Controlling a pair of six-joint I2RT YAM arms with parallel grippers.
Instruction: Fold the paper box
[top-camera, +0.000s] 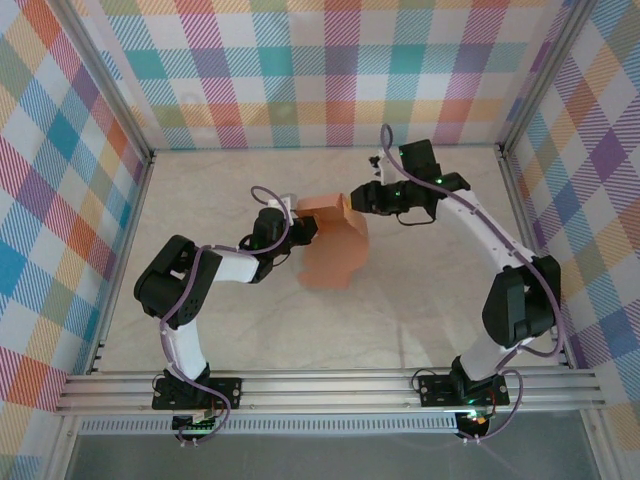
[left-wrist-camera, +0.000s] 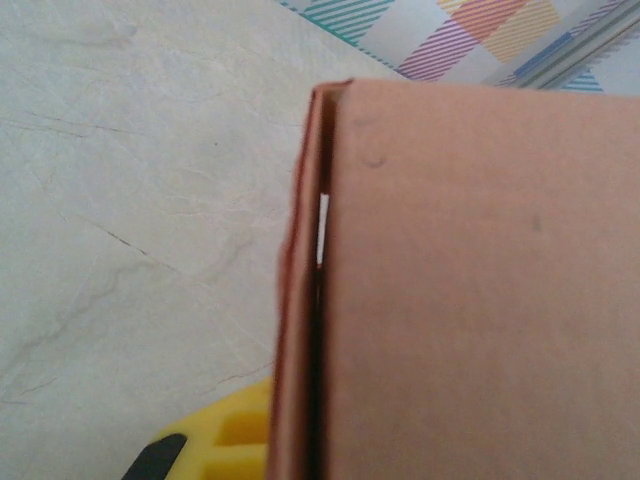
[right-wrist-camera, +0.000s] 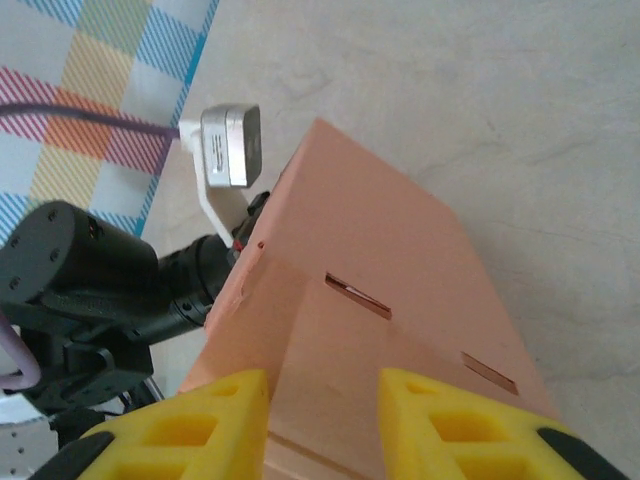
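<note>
Paper box (top-camera: 335, 245): you have one, in salmon-orange card.
Slots (right-wrist-camera: 357, 295) cut in the box's face: you can count two, side by side.
Arms: two. You have the left arm (top-camera: 190, 290) to the left of the box and the right arm (top-camera: 500, 260) to its right.
Jaws: two pairs, one per arm, both at the box's far end.
Yellow fingers (right-wrist-camera: 190, 430) at the box: two on the right arm.
Desk (top-camera: 420, 310): one, under the box.
Plaid walls (top-camera: 330, 70): three, around the box.
</note>
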